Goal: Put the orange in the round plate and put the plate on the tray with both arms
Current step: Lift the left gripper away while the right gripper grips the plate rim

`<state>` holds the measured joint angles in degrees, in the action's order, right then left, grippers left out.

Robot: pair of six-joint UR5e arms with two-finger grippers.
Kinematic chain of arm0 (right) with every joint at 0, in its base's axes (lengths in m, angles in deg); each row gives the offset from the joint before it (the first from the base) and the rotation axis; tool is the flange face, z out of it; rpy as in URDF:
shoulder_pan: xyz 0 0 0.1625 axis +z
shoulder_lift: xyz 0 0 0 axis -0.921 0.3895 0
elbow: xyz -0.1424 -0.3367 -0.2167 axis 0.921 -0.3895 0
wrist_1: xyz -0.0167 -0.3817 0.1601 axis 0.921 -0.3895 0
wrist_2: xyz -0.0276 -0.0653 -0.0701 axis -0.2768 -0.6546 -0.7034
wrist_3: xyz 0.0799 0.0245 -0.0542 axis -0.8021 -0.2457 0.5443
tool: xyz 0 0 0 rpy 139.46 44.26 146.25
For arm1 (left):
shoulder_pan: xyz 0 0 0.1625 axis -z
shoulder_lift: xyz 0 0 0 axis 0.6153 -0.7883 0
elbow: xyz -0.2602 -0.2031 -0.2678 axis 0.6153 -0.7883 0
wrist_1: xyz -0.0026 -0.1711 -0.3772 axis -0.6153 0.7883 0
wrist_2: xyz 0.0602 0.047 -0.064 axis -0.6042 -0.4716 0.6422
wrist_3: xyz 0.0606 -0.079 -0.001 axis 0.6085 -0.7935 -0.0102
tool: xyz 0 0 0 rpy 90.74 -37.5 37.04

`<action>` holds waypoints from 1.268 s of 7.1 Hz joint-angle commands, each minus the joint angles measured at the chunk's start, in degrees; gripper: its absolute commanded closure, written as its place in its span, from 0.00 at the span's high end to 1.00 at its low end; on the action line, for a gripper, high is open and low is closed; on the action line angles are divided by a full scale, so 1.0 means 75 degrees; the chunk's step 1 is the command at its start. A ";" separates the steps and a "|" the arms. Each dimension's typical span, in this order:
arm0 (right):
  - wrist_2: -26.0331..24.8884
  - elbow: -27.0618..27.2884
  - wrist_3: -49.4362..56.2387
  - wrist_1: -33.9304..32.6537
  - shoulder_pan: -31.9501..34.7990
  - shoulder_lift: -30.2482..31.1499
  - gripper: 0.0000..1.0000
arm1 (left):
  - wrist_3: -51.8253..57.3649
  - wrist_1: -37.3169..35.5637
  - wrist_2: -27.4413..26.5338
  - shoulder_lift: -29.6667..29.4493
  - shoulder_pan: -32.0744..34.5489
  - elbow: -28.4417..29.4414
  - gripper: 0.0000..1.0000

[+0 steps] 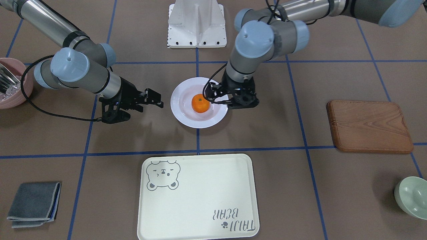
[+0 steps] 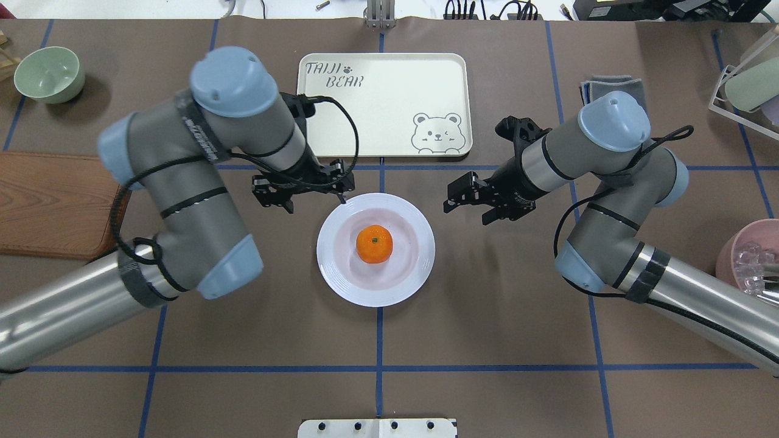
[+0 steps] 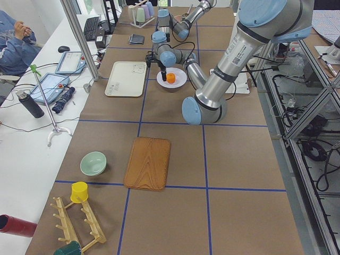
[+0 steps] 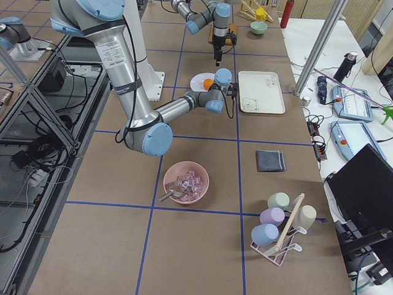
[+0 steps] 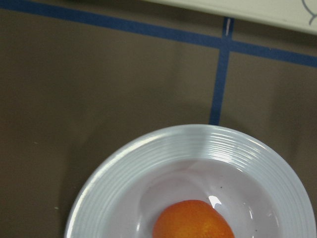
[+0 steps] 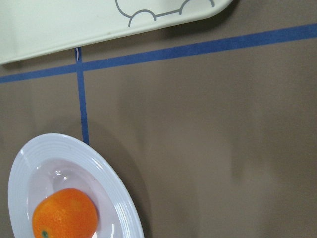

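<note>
The orange (image 1: 200, 103) (image 2: 374, 244) lies in the middle of the white round plate (image 1: 180, 110) (image 2: 338, 277), which stands on the table's centre. My left gripper (image 1: 228, 100) (image 2: 304, 188) points down, open, over the plate's rim on its left far side, holding nothing. My right gripper (image 1: 158, 100) (image 2: 453, 198) is open and tilted downward, a short way off the plate's right side, not touching it. The cream bear tray (image 1: 200, 200) (image 2: 383, 109) lies bare just beyond the plate. Both wrist views show the orange (image 5: 193, 220) (image 6: 64, 215) in the plate, with no fingers in view.
A brown wooden board (image 1: 370, 126) lies at the robot's left, with a pale green bowl (image 1: 412, 196) beyond it. At the right are a pink bowl (image 1: 10, 83) with contents and a folded grey cloth (image 1: 33, 203). The white mount (image 1: 196, 23) sits at the robot's edge.
</note>
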<state>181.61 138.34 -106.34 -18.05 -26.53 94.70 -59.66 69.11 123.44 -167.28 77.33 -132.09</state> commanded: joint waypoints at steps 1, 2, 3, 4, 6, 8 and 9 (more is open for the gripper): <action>-0.0521 -0.0456 -0.1029 0.1515 -0.0365 -0.0078 0.95 | 0.0193 -0.0073 0.0365 0.0688 0.0785 -0.0972 0.97; -0.0547 -0.0689 -0.1078 0.2273 -0.0448 -0.0078 0.95 | 0.0194 -0.0097 0.0365 0.0783 0.0858 -0.1090 0.97; -0.0570 -0.1027 -0.1090 0.3140 -0.0484 -0.0066 0.97 | 0.0194 -0.0097 0.0365 0.0784 0.0905 -0.1091 0.97; -0.1116 -0.1274 -0.1102 0.3763 -0.0670 -0.0031 0.98 | 0.0194 -0.0097 0.0365 0.0795 0.0952 -0.1091 0.97; -0.1822 -0.1277 -0.1757 0.4329 -0.1033 -0.0066 0.98 | 0.0182 -0.0109 0.0365 0.0807 0.0964 -0.1115 0.97; -0.2583 -0.1277 -0.1782 0.4624 -0.1466 -0.0054 0.97 | 0.0182 -0.0097 0.0365 0.0877 0.1023 -0.1161 0.97; -0.2598 -0.1288 -0.1782 0.4706 -0.1515 0.0027 0.96 | 0.0194 -0.0097 0.0365 0.0924 0.1046 -0.1208 0.97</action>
<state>163.51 128.75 -119.60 16.31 -36.86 94.41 -58.26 68.35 126.18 -160.74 84.99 -140.79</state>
